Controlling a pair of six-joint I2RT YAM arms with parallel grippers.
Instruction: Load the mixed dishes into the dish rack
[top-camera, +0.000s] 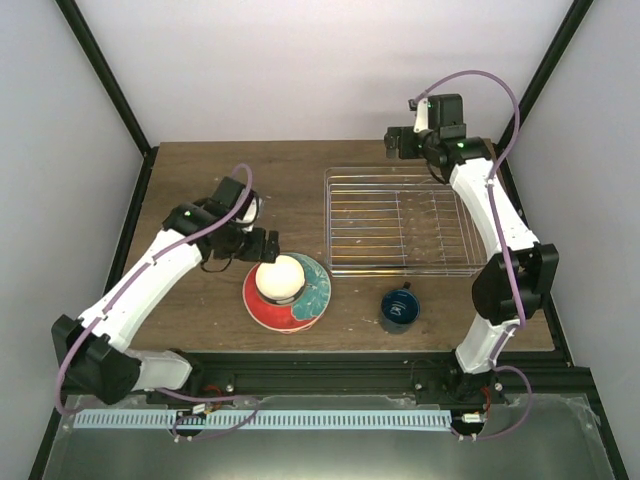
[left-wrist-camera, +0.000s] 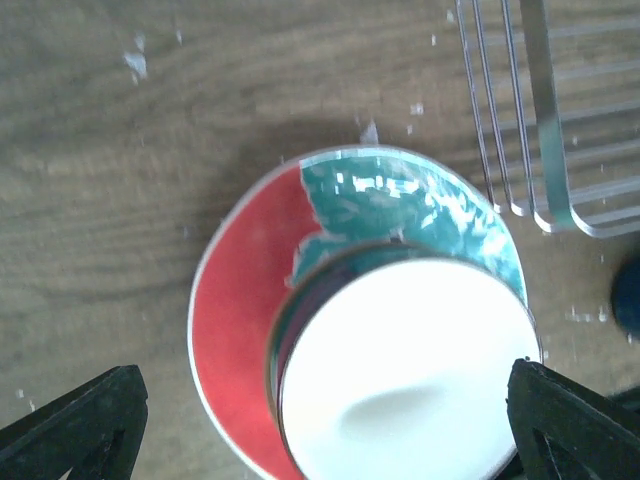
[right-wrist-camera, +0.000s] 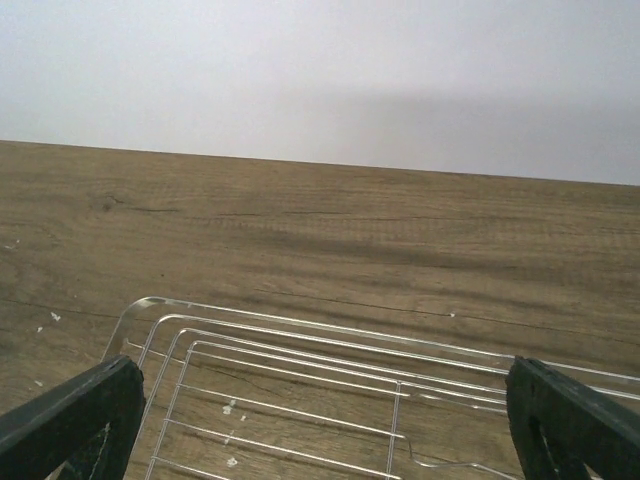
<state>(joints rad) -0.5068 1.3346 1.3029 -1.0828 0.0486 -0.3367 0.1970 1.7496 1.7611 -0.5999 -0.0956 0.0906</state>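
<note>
A cream bowl (top-camera: 280, 277) with a dark blue outside sits on the red-and-teal plate (top-camera: 308, 300) at the front middle of the table. My left gripper (top-camera: 262, 245) hovers just behind and above the bowl, open and empty. In the left wrist view the bowl (left-wrist-camera: 410, 370) lies between my wide-spread fingers (left-wrist-camera: 80, 425), on the plate (left-wrist-camera: 235, 310). The dark blue mug (top-camera: 400, 308) stands in front of the silver wire dish rack (top-camera: 400, 220), which is empty. My right gripper (top-camera: 405, 140) is open above the rack's back edge (right-wrist-camera: 330, 370). Another bowl and plate are stacked under the top ones.
The rack's near left corner (left-wrist-camera: 540, 150) shows close to the plate in the left wrist view, and the mug (left-wrist-camera: 628, 300) shows at its right edge. Black frame posts (top-camera: 105, 75) and white walls close in the table at the back and sides.
</note>
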